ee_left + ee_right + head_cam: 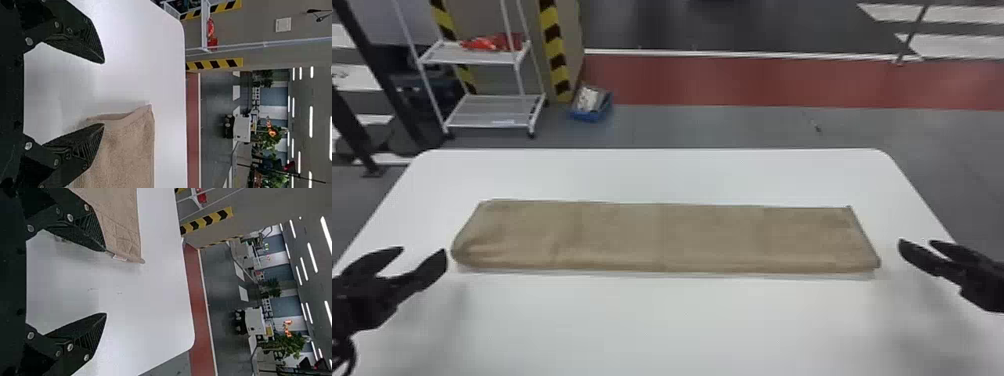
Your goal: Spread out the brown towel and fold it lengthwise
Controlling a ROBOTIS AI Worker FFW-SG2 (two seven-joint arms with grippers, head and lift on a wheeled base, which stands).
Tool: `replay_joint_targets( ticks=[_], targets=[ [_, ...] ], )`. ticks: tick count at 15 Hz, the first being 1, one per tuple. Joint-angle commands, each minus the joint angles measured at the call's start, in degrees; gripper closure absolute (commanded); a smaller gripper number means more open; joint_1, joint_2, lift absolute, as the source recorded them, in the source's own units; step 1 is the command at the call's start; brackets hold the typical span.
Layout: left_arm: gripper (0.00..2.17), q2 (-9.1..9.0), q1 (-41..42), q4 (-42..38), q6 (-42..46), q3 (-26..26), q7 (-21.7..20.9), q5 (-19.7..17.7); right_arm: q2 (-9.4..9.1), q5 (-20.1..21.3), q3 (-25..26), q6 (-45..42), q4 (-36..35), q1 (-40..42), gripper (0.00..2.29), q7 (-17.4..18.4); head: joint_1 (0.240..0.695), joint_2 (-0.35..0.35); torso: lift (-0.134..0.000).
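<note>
The brown towel (662, 237) lies on the bench (682, 325) as a long flat strip, set crosswise probably so that both short ends are easy to reach. The left claw (423, 251) and right claw (916, 242) are open and empty near these ends, maybe because the fold (rather neat) needs no more holding.

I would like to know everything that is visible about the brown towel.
The brown towel looks soft and plain, folded into a long strip that lies flat across the white table. Its left end is rounder and slightly puffed, with soft creases; the right end is straighter, with a small white label at its edge. The left tool and right tool stand open beside its ends, apparently not touching it.
</note>
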State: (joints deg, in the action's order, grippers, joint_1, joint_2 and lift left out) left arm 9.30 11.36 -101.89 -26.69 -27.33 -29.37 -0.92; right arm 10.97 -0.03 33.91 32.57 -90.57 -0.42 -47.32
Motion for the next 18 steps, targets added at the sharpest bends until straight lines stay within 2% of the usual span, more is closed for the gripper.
replay_joint_targets(
  ticks=[1,3,6,8,11,13,16,18],
  targets=[
    [0.03,0.46,-1.0,0.4,0.2,0.0,0.2,0.0,-0.07,-0.8,-0.6,0.4,-0.1,-0.8,0.06,-0.1,0.695,-0.015,-0.124],
    [0.03,0.72,-3.6,2.0,2.3,0.0,-0.3,-0.4,-0.24,-0.6,-1.7,-0.3,2.0,-3.4,0.07,-0.9,0.695,-0.006,-0.124],
    [0.04,2.66,-10.7,6.9,0.5,0.1,-2.8,-0.9,-0.51,-0.2,-5.7,0.1,2.5,-5.0,0.07,-1.1,0.695,0.017,-0.124],
    [0.04,4.24,-14.2,8.7,-5.3,0.4,-3.8,-0.1,-0.95,0.9,-7.6,1.0,2.5,-5.6,0.08,-0.8,0.695,0.046,-0.124],
    [0.04,5.21,-17.5,8.9,-18.8,0.5,-8.3,-1.3,-1.03,2.6,-7.6,4.8,2.5,-7.2,0.09,-1.2,0.695,0.071,-0.124],
    [0.04,5.03,-18.7,8.9,-25.8,0.9,-9.0,-1.2,-0.59,3.3,-7.1,5.7,3.1,-8.1,0.09,-4.0,0.695,0.064,-0.124],
    [0.04,4.33,-18.9,9.1,-26.9,1.6,-9.7,-2.5,0.11,5.4,-5.5,5.9,6.7,-10.9,0.09,-8.8,0.695,0.052,-0.124],
    [0.04,4.24,-19.1,10.2,-26.4,3.3,-8.9,-2.8,1.69,5.7,-5.4,6.1,11.1,-13.3,0.1,-11.7,0.695,0.036,-0.124]
  ],
)
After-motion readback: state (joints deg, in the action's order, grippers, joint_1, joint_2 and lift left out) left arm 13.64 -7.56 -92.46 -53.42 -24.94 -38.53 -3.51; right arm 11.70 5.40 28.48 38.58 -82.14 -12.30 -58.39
